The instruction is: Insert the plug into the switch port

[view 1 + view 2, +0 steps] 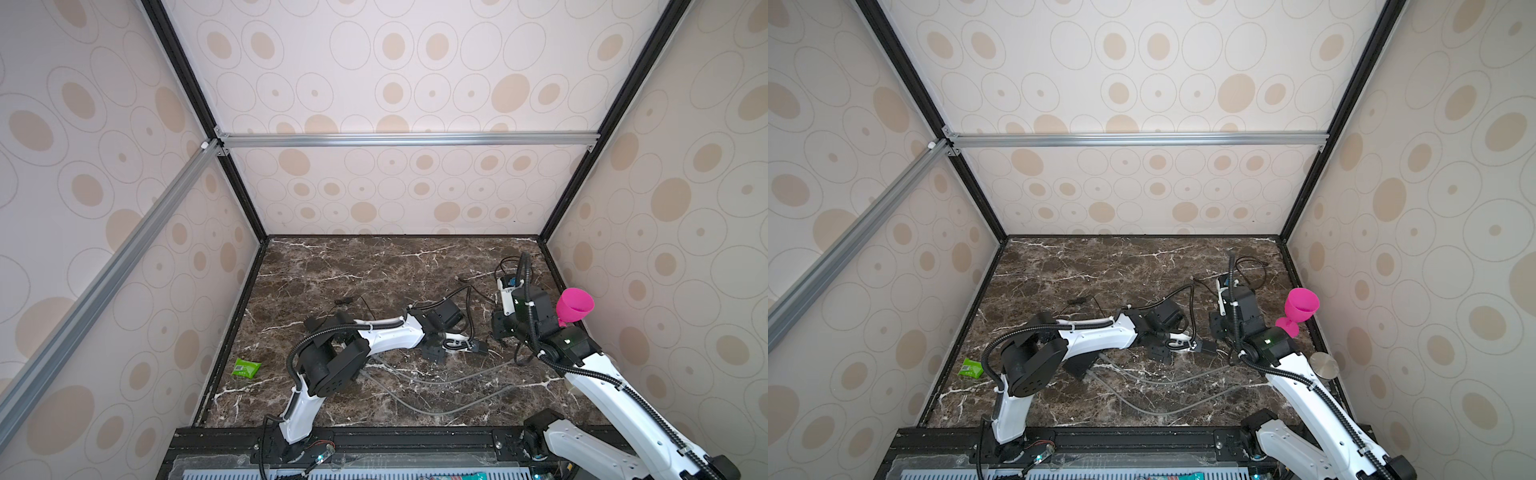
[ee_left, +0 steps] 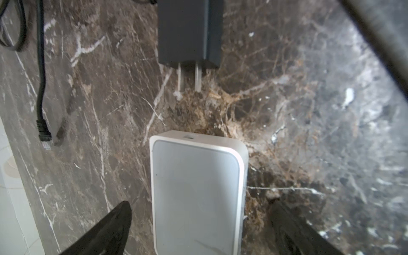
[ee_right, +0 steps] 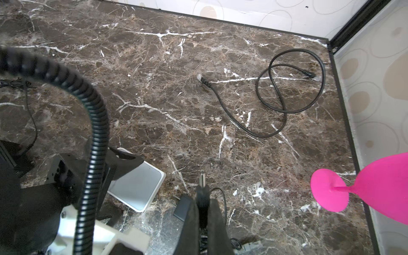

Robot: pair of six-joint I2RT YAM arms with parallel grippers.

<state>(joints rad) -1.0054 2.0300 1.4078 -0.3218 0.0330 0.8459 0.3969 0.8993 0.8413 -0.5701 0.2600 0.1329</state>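
1. Left wrist: left pincer spread wide, fingers either side of the white switch, gaps on both sides; switch lies flat on the marble surface. Black adapter prongs point at it.
2. Right wrist: right pincer pressed together on the plug, metal tip sticking out, near the switch, not in it.
3. Both top views: pincers close together right of centre; pink goblet by right wall, green packet left.
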